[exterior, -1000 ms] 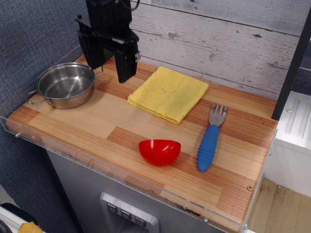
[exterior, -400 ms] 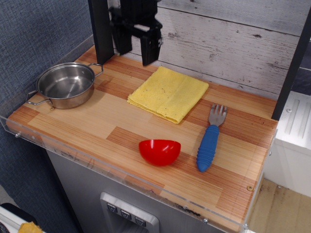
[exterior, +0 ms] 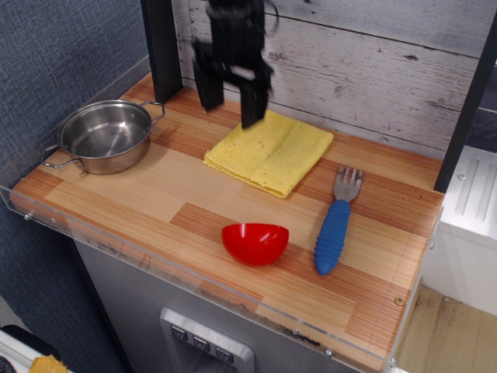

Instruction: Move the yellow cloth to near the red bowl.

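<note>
- The gripper (exterior: 231,105) hangs over the back left corner of the yellow cloth (exterior: 269,150), its two fingers spread apart and holding nothing.
- The cloth lies flat and folded near the back wall.
- The red bowl (exterior: 255,242) sits near the front edge, apart from the cloth.
- A steel pot (exterior: 104,136) (far left) and a blue-handled fork (exterior: 338,224) rest on the wooden table (exterior: 147,194).

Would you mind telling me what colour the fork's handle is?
Blue; the fork lies right of the red bowl, clearest in the observation.image view.
</note>
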Controlling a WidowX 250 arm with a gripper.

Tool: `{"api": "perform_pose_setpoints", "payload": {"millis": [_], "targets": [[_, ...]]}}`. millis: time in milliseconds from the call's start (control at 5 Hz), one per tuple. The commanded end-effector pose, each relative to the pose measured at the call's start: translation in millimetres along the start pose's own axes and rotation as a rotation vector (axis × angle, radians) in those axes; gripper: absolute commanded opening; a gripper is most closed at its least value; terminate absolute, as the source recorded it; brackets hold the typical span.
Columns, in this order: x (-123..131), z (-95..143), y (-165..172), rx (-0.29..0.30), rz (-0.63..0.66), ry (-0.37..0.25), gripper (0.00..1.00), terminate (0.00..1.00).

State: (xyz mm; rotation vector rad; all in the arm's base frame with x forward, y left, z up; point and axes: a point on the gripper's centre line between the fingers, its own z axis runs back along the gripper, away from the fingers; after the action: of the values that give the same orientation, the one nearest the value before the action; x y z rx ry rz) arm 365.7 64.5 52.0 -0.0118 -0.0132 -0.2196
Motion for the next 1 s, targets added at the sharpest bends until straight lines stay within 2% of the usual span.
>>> {"api": "perform_pose_setpoints", "payload": {"millis": [0,400,600,800], "targets": [[-3,-5,-16,0.053,0.027,-0.091,1.0,0.0],[16,-12,-22,0.09,0.056,-0.129,1.0,0.0],[18,-22,-26,0.098,0.033,-0.096,1.0,0.0],[9,-37,-29,0.111,0.011,-0.041,1.0,0.0]]}}
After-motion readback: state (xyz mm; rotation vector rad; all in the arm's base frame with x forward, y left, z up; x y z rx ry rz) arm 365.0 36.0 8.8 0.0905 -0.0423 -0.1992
